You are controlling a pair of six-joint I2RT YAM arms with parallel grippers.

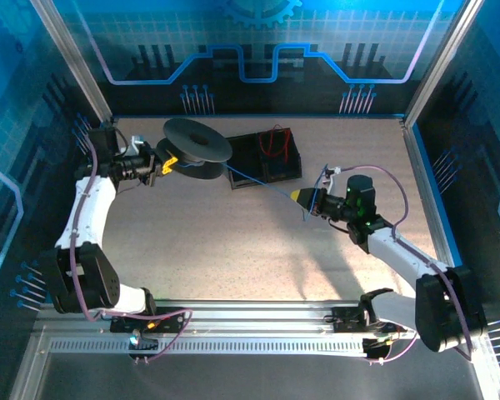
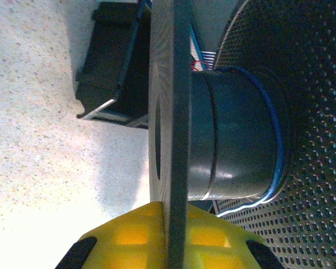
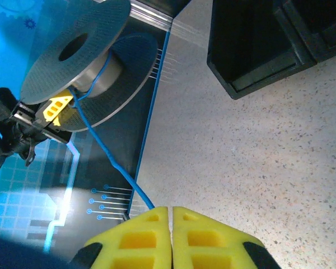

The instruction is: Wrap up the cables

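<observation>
Left gripper (image 1: 168, 162): jaws clamped on the flange edge of the spool (image 1: 196, 146). Right gripper (image 3: 172, 224): jaws together on the blue cable (image 3: 109, 157), which runs straight from the spool hub, few turns laid. Red cable (image 1: 272, 143) lies in the bin (image 1: 297, 158) beside the spool. Risks: the thin cable slips from the pinch under tension; slack lets turns jump the flange; the edge grip lets the spool tilt

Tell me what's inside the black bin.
A red cable lies in the black bin, toward its right side. The left side is too dark to tell what it holds.
</observation>
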